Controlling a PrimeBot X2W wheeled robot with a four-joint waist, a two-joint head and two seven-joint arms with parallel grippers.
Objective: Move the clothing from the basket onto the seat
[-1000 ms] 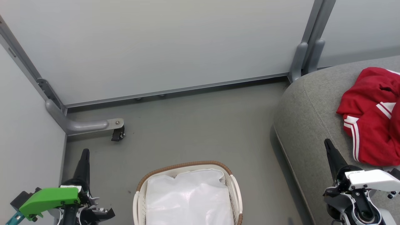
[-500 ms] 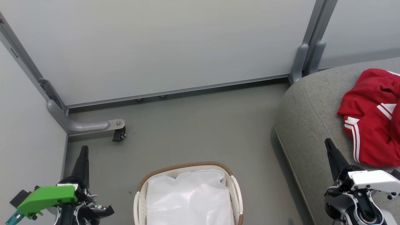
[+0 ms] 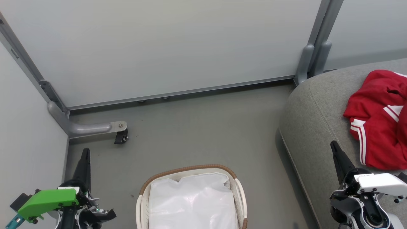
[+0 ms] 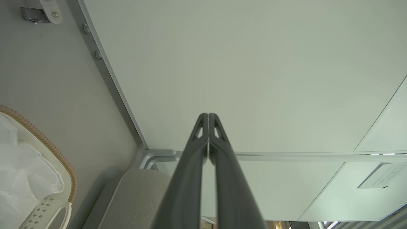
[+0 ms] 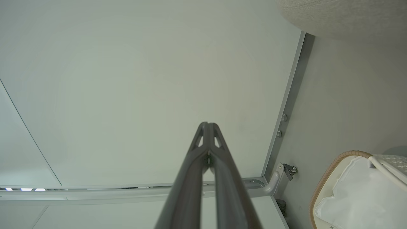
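The red clothing with white stripes lies bunched on the grey seat at the right of the head view. The white basket with a brown woven rim stands on the floor at the bottom centre, holding just its white liner. My left gripper is shut and empty at the lower left, left of the basket. My right gripper is shut and empty over the seat's front part, just left of the clothing. Both wrist views show the fingertips pressed together, the left gripper and the right gripper pointing at the pale wall panels.
Pale partition panels close off the back and left. A grey partition foot with a black caster juts onto the floor near my left gripper. Grey posts stand behind the seat's corner. Bare floor lies between the basket and the back panel.
The head view shifted slightly a second ago. My left gripper moved a little further up that view. The clothing, basket and right gripper stayed put.
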